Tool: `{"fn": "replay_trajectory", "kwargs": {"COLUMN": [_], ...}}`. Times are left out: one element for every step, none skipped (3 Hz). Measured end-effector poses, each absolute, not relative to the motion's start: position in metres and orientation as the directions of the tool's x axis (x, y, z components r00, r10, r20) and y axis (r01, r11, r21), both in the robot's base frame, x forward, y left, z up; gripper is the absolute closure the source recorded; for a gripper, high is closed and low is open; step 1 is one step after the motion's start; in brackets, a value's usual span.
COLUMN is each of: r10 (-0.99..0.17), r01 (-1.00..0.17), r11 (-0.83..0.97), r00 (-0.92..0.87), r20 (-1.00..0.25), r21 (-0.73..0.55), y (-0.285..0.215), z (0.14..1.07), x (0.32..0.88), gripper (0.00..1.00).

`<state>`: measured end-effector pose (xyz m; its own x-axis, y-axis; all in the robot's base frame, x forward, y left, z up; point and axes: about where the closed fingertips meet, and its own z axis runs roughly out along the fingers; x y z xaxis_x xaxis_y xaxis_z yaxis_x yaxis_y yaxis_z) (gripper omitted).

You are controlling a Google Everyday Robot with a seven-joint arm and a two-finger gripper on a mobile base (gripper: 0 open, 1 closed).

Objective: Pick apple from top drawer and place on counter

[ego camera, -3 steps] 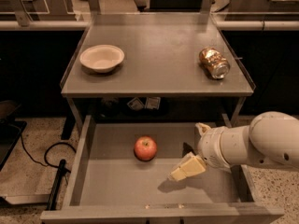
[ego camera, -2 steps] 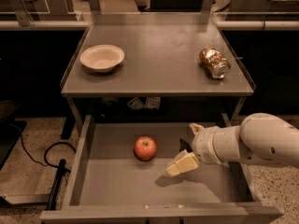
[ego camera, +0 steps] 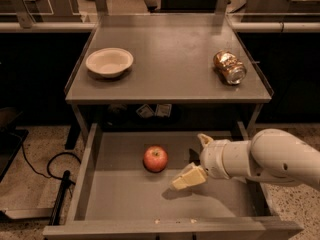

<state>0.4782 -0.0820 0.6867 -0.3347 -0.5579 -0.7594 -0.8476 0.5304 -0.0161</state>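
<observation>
The red apple (ego camera: 155,158) lies on the flat grey bottom of the open top drawer (ego camera: 125,196), left of centre. My gripper (ego camera: 192,159) comes in from the right on a white arm, inside the drawer and just right of the apple, not touching it. Its two pale fingers are spread apart, one finger (ego camera: 186,178) low and forward, the other behind it. The gripper holds nothing. The grey counter (ego camera: 170,59) is above the drawer.
On the counter stand a white bowl (ego camera: 109,61) at the left and a crushed gold-brown can (ego camera: 229,67) at the right. A black cable (ego camera: 55,169) lies on the speckled floor left of the drawer. Dark cabinets flank the table.
My gripper and arm have moved left inside the drawer, closer to the apple. The apple, bowl and can have not moved.
</observation>
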Motion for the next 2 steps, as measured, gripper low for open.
{"fn": "replay_trajectory", "kwargs": {"r10": [-0.492,-0.427], "r01": [-0.848,-0.855], "r11": [0.529,0.518], "r00": [-0.293,-0.264], "r20": [-0.82,-0.865], "r21": [-0.015,0.005], "y": [-0.053,-0.022], "z": [0.668,0.644], "x": [0.499,0.528], "gripper": [0.0,0.0]}}
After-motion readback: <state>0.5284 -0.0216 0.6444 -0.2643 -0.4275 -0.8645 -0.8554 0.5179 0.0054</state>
